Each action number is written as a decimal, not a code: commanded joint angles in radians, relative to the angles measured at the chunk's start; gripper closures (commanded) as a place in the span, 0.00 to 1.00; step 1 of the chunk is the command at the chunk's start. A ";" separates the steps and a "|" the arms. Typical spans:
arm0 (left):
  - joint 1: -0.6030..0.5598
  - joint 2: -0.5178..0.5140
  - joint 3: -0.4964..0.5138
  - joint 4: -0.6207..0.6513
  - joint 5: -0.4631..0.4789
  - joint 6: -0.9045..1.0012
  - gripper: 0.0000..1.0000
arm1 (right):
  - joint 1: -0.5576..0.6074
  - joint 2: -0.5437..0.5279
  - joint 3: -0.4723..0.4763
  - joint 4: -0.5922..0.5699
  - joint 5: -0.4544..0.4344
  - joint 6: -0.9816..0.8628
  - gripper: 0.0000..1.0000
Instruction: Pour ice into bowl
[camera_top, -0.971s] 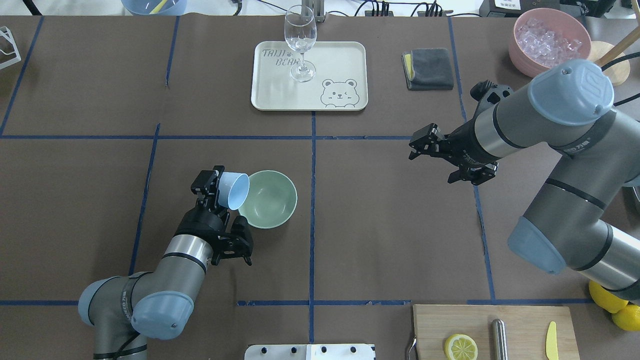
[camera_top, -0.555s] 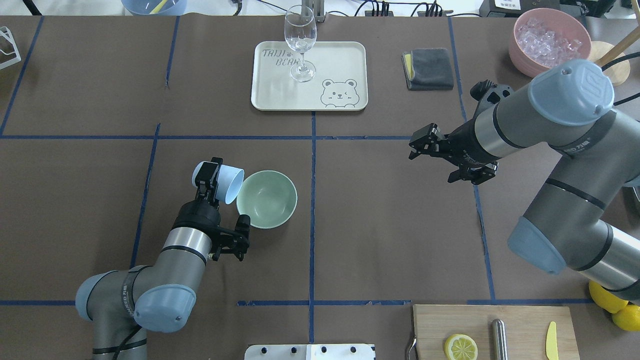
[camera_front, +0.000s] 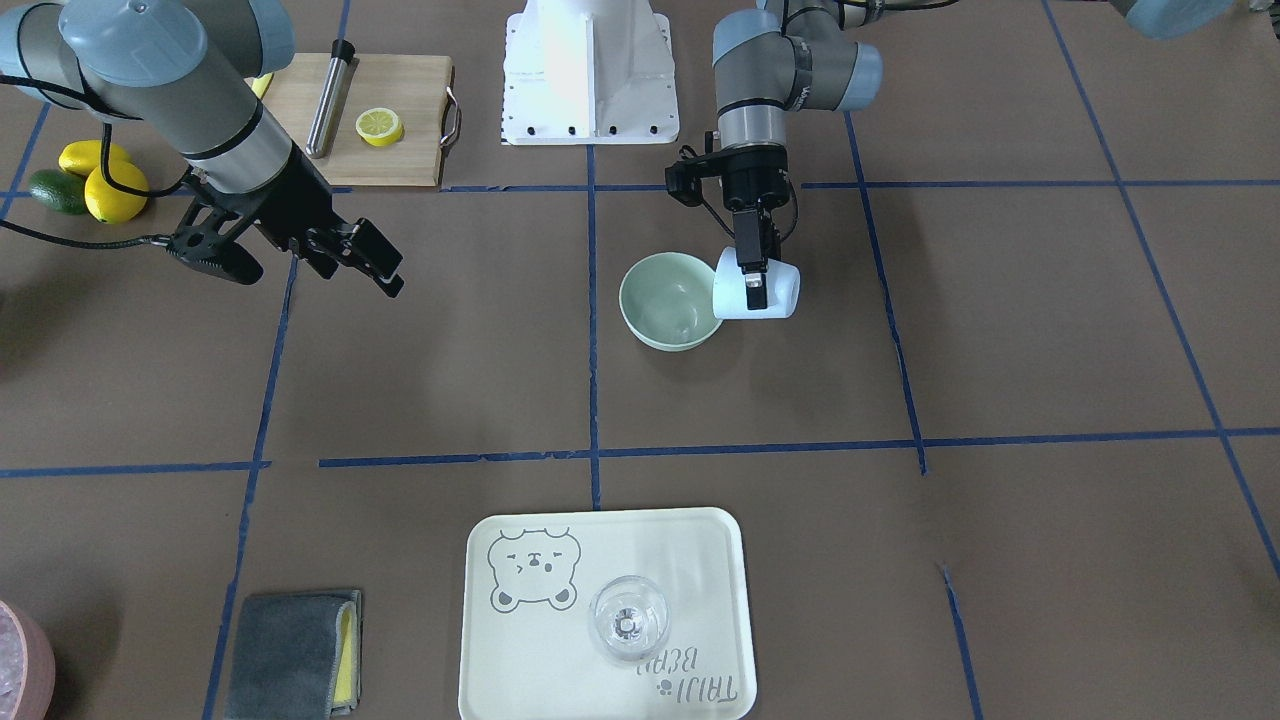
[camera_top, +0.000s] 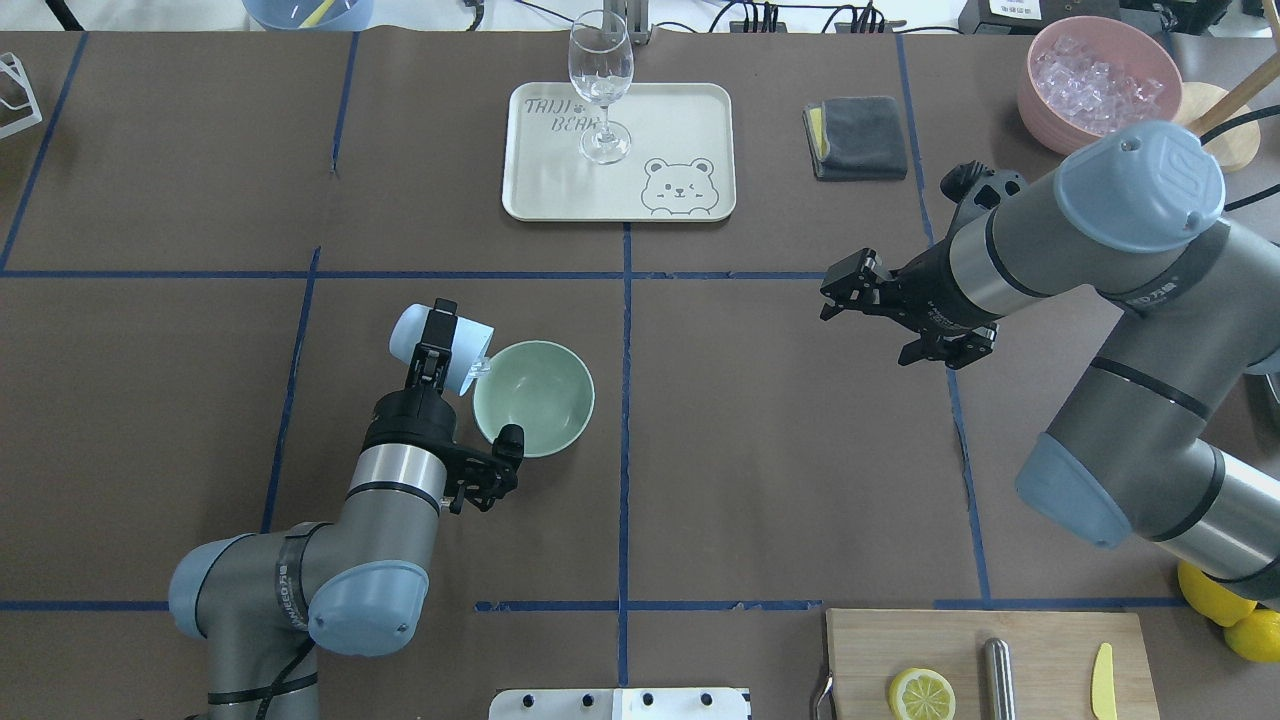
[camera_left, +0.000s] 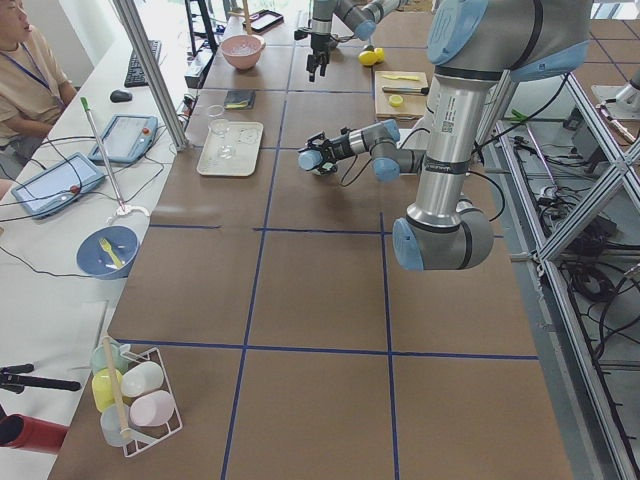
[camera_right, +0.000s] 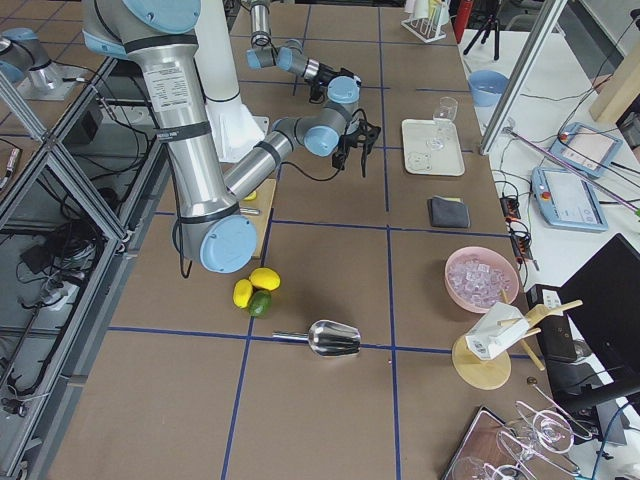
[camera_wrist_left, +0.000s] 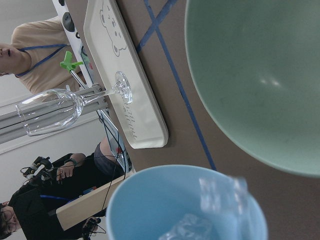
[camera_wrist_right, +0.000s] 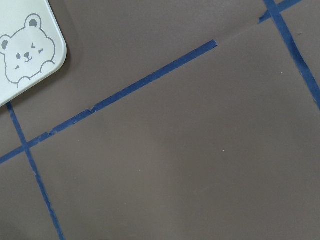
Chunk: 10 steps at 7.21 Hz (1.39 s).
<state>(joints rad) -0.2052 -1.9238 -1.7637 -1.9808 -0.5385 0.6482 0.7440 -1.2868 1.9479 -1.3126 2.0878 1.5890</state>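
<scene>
My left gripper is shut on a light blue cup and holds it tipped on its side, mouth toward the pale mint-green bowl. The cup's lip sits at the bowl's left rim. A clear ice cube shows at the lip. In the left wrist view several ice cubes lie inside the cup, close below the bowl. The bowl's inside looks bare in the front view. My right gripper is open and empty, well to the right of the bowl.
A cream tray with a wine glass stands at the back. A grey cloth and a pink container of ice are at the back right. A cutting board with a lemon half lies front right.
My left wrist has rolled the cup further over and drawn it a little left. The cup's mouth now points down toward the bowl with ice at the lip. The right arm has barely moved.
</scene>
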 joint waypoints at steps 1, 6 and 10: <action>0.001 -0.003 -0.016 0.043 0.012 0.024 1.00 | 0.000 0.001 -0.004 0.001 0.000 -0.001 0.00; -0.006 -0.001 -0.085 0.031 0.012 0.007 1.00 | -0.002 0.004 -0.004 0.001 0.000 0.000 0.00; -0.017 0.040 -0.088 -0.015 0.000 -0.654 1.00 | -0.002 0.006 -0.001 0.001 0.000 0.000 0.00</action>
<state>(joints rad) -0.2176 -1.9027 -1.8434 -1.9945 -0.5293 0.2478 0.7425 -1.2814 1.9454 -1.3116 2.0878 1.5892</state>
